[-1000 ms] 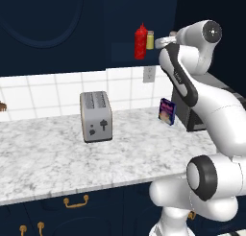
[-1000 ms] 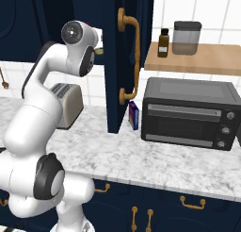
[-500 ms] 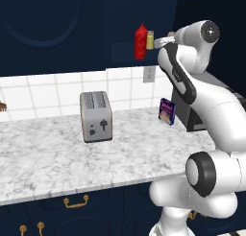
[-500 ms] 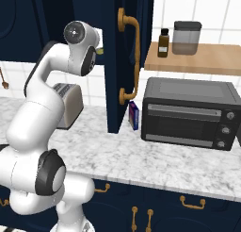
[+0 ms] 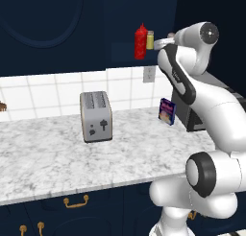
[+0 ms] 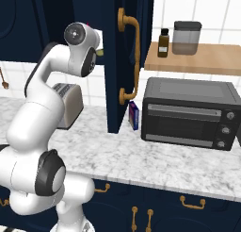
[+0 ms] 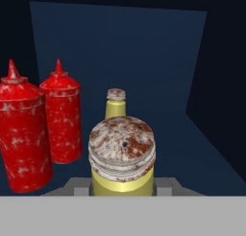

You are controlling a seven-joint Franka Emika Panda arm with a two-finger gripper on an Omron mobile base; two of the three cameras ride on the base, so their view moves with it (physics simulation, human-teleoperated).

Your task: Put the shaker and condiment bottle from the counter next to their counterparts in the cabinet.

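We hold the shaker clamped in our gripper inside the cabinet, just right of two red bottles, its pale counterpart behind. Since a second ago, our arm has shifted slightly.

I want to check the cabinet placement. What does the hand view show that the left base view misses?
Hand view alone: a second red squeeze bottle standing behind the near one, and the shaker held close in the gripper, short of the pale yellow shaker. Left base view alone: toaster and counter. Both: a red bottle and the pale shaker on the cabinet shelf.
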